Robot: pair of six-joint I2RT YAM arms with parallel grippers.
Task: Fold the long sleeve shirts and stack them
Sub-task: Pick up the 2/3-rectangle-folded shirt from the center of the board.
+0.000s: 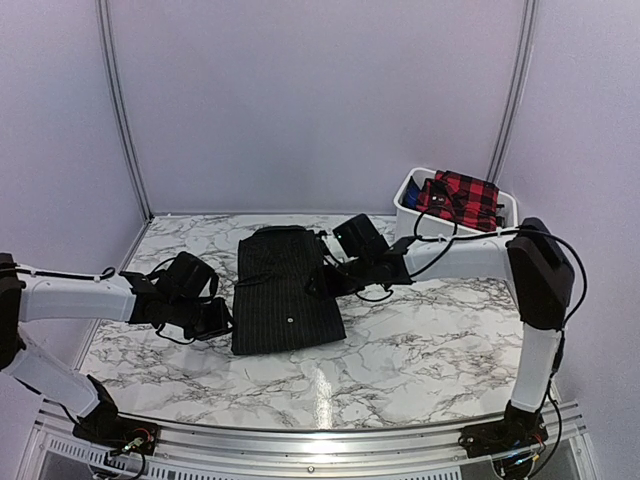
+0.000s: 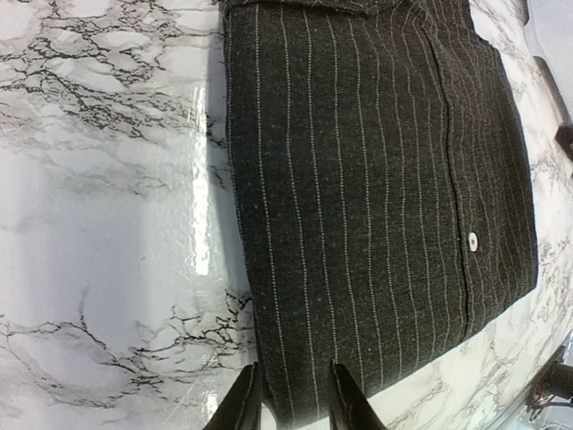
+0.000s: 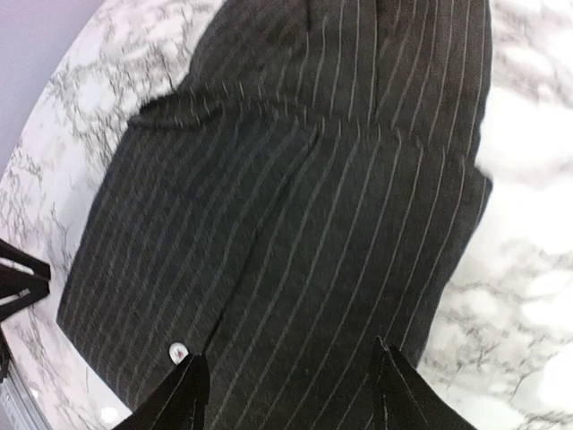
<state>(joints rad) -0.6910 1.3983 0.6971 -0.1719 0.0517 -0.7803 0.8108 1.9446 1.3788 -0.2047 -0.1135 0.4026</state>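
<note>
A black long sleeve shirt [image 1: 283,290] with fine pale pinstripes lies folded into a flat rectangle at mid-table. Its placket carries a small white button [image 2: 472,238]. My left gripper [image 1: 222,318] sits low at the shirt's near-left corner. In the left wrist view its fingers [image 2: 295,367] stand a little apart, with the corner of the shirt [image 2: 358,179] flat between them. My right gripper [image 1: 322,282] hovers over the shirt's right side. The right wrist view shows it [image 3: 291,354] partly open above the cloth [image 3: 295,197], holding nothing.
A white bin [image 1: 405,205] at the back right holds a red-and-black plaid shirt [image 1: 462,197]. Bare marble table [image 1: 430,350] surrounds the folded shirt. Purple walls close in the back and sides, and a metal rail runs along the near edge.
</note>
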